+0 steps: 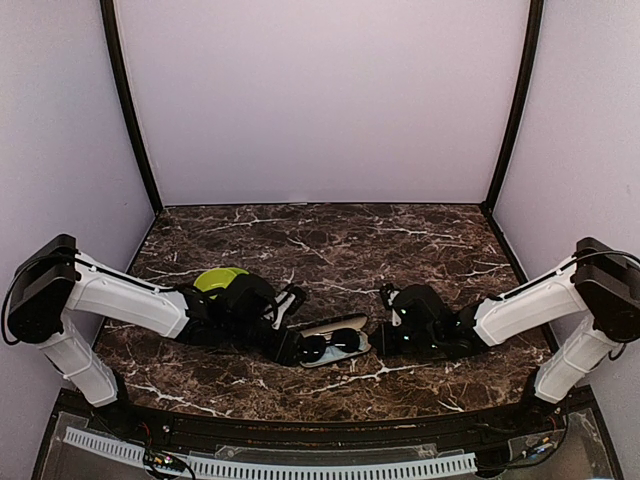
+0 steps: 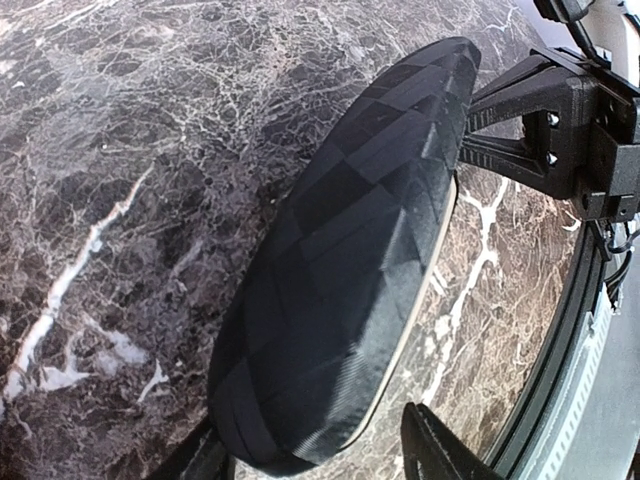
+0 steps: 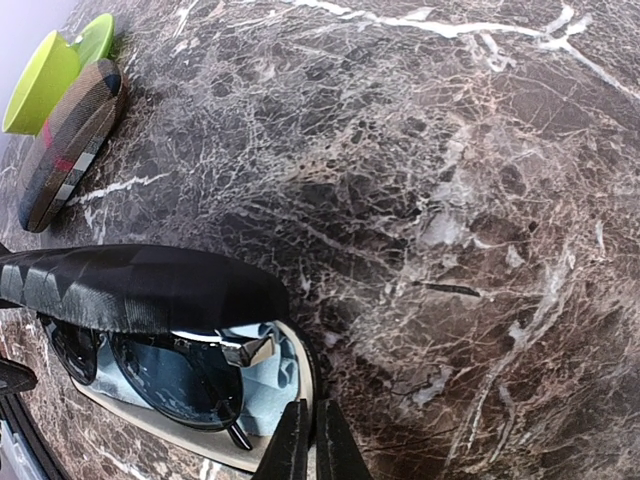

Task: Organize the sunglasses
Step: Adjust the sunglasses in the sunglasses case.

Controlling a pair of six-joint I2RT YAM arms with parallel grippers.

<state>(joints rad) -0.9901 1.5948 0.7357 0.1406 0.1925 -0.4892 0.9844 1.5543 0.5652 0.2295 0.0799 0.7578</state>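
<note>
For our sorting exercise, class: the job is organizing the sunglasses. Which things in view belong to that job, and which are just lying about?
Belong to the job:
- sunglasses
- open black case they lie in
- light blue cloth in that case

Lying about:
- closed striped case
- lime green object beside it

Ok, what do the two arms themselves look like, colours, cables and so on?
The left arm and right arm match: white shells on the long links, black joints, with thin black cables looping at the outer bends. The left gripper and right gripper are black, with slim angular fingers.
</note>
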